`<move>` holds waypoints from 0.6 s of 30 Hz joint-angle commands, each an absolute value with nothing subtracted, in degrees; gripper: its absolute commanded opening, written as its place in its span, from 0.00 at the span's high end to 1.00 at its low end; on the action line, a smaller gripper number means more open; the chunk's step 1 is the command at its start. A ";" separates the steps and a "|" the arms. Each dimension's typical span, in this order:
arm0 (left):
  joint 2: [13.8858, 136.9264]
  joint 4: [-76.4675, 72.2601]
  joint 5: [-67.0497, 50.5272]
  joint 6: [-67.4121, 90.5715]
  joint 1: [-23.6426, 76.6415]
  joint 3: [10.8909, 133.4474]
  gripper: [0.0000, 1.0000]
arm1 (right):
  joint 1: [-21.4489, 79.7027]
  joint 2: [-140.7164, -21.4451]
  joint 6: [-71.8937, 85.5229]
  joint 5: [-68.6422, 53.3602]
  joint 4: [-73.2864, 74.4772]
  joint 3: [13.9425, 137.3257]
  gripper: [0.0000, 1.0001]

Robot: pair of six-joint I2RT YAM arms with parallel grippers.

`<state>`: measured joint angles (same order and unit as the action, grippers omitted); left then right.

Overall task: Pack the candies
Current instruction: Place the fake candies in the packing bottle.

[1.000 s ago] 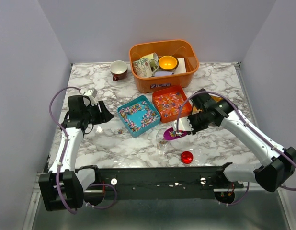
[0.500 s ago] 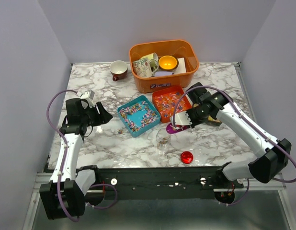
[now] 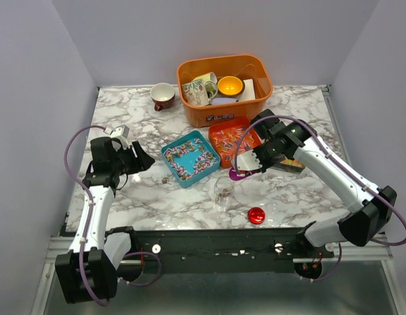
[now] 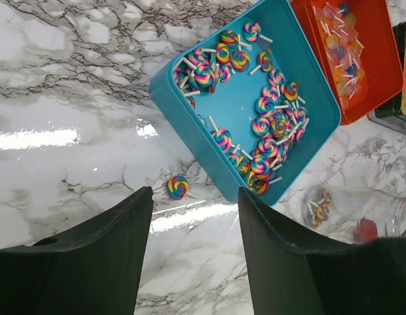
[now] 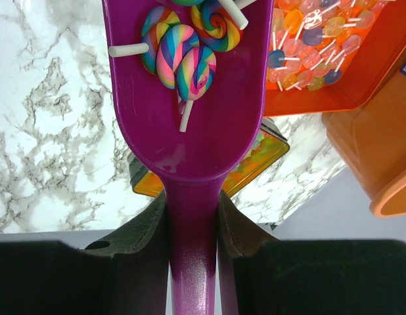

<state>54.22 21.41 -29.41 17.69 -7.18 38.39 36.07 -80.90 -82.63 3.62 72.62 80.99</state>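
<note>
Rainbow swirl candies (image 4: 272, 125) lie in a teal tray (image 4: 236, 98), also seen from above as the teal tray (image 3: 166, 153). One stray candy (image 4: 177, 187) lies on the marble, just ahead of my open, empty left gripper (image 4: 195, 197). My right gripper (image 5: 193, 203) is shut on the handle of a purple scoop (image 5: 190, 118) carrying a few swirl candies (image 5: 186, 62). From above, the scoop (image 3: 237, 174) hangs just behind a clear jar (image 3: 223, 190) that holds a few candies. Pale candies fill an orange tray (image 3: 216, 128), and yellow-orange jelly beads fill a black tin (image 5: 255, 154).
A red lid (image 3: 256, 214) lies near the front edge, right of the jar. A large orange tub (image 3: 203, 115) with mugs and bowls stands at the back. A brown-and-white cup (image 3: 163, 96) sits to its left. Grey walls close in both sides.
My right arm has drawn the loaded scoop back and up from beside the jar toward the orange tray. The left gripper shifted slightly left, still open.
</note>
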 commanded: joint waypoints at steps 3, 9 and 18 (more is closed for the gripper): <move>52.03 19.42 -30.94 18.19 -7.65 36.65 0.36 | 38.05 -82.18 -83.41 6.15 75.67 83.94 0.99; 51.07 19.07 -30.85 18.63 -8.00 35.86 0.36 | 40.08 -82.00 -84.37 8.87 76.11 83.32 0.99; 50.27 18.90 -30.85 18.90 -8.35 35.25 0.36 | 42.10 -83.67 -83.85 12.48 76.02 84.72 0.99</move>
<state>51.59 20.16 -29.45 18.52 -7.92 36.05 40.97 -82.63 -83.44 8.82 74.24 82.41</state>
